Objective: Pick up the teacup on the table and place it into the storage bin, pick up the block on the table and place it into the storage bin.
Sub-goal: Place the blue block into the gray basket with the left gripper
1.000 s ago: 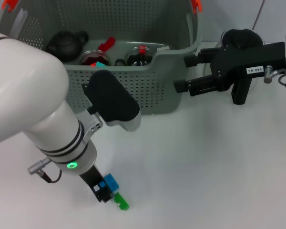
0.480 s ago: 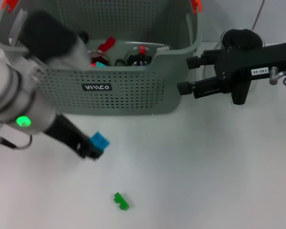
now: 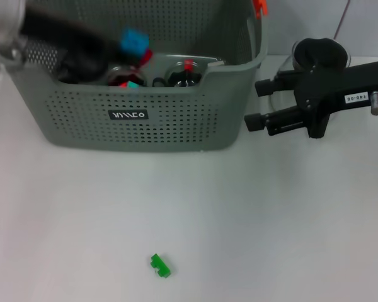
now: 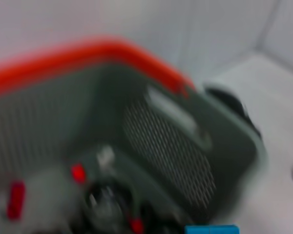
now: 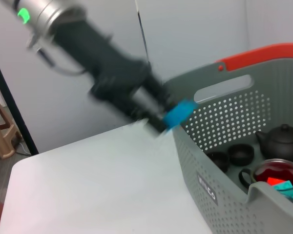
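Grey-green perforated storage bin [image 3: 176, 119] with orange-red clips, a blue block [image 3: 133, 43], apparently glossy, and a green piece [image 3: 160, 265].

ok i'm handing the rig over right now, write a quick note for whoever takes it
Left claw: shut on the blue block, held just in front of the storage bin's front rim, not yet released.
Right claw: open, holding nothing, beside the bin's right wall.
In the bin: dark teapot, small dark cups, glass cup with red liquid.
Green block lies on the table in front of the bin.
Left to do: drop the blue block in; the green block probably goes in next.
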